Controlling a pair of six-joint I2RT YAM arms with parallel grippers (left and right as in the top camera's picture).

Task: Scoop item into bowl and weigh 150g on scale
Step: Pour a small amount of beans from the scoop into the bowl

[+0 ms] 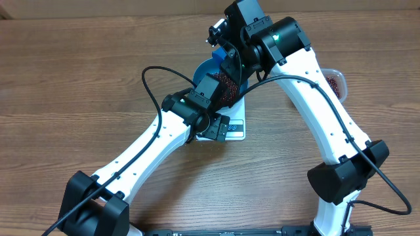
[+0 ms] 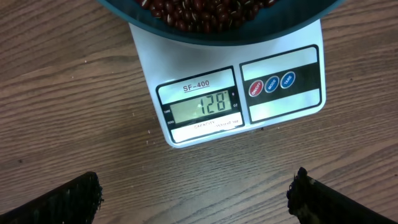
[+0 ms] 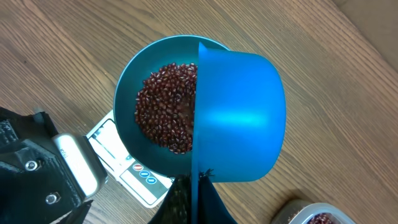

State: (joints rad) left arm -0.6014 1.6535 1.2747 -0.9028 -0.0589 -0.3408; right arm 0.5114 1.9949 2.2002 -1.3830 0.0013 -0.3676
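Left wrist: scale (image 2: 242, 93) under target; scoop (image 3: 239, 118) gripped by right pincer (image 3: 193, 193) should be tipped sparingly; left pincer (image 2: 196, 196) open.

Blue bowl (image 1: 205, 71) of beans (image 1: 230, 89) on white scale (image 1: 237, 126), wooden table (image 1: 79, 78), clear tub (image 1: 336, 80) at right

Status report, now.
Left gripper jaws open, clear of scale. Right gripper shut on scoop over bowl. Beans in bowl; display reads 128. Nothing blocking.
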